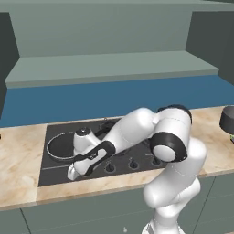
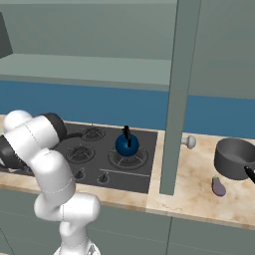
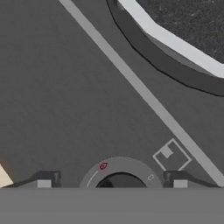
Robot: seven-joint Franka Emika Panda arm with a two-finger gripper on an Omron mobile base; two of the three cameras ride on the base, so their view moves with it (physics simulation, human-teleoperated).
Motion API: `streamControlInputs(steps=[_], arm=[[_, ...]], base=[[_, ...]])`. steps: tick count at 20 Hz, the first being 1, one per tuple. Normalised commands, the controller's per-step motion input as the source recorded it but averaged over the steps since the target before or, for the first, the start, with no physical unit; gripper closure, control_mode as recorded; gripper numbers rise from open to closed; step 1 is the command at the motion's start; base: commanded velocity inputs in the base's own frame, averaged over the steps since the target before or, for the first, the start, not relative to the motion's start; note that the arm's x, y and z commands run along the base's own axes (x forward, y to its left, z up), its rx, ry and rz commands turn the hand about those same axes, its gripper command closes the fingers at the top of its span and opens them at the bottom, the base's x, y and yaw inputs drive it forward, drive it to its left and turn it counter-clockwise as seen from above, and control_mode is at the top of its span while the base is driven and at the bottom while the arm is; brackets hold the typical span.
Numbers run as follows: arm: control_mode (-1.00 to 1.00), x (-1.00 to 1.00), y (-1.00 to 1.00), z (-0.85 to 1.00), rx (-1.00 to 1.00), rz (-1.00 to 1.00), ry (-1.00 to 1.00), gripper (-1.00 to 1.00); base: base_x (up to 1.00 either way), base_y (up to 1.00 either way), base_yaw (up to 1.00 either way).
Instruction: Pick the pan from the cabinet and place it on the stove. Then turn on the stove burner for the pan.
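Pan: the shallow round black pan with a thin pale rim (image 1: 61, 147) is seen sitting on the large left-end burner of the black rectangular gas cooktop (image 1: 55, 173), partly hidden by the white arm's wrist; in the hand view its pale rim (image 3: 175, 41) is caught curving across the upper right
Gripper: the two-finger gripper (image 1: 72, 172) is held low over the cooktop's front-left edge, just in front of the pan; in the hand view the dark finger tips (image 3: 43, 180) are shown spread wide, one on each side of a round grey stove knob (image 3: 120, 175), and contact with the knob cannot be told
Knob: a small red mark is seen at its upper left, with a white square burner diagram printed just to its right
Kettle: the round blue kettle with a black handle (image 2: 127, 144) is set on a burner at the cooktop's right end
Cabinet: the grey-green wall cabinet's open door (image 2: 178, 94) is seen edge-on above the counter, with its shelf (image 1: 109, 66) exposed
Pot: the deep dark-grey pot (image 2: 234, 158) is placed on the beige marbled counter (image 2: 194, 191) well to the right, a small purple aubergine (image 2: 218, 186) lying just in front of it
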Motion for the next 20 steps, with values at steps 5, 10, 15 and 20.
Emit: streamControlInputs(steps=[5,10,15,20], arm=[[-1.00,-0.09,0.00,0.31,0.00,0.03,0.00,-1.00],[-1.00,-0.08,0.00,0.43,0.00,0.00,0.00,-1.00],[-1.00,-0.20,0.00,0.30,0.00,0.00,0.00,-1.00],[-1.00,-0.29,-0.02,0.23,0.00,0.00,0.00,-1.00]], base=[[0.00,0.00,0.00],[0.00,0.00,0.00],[0.00,0.00,0.00],[0.00,0.00,0.00]])
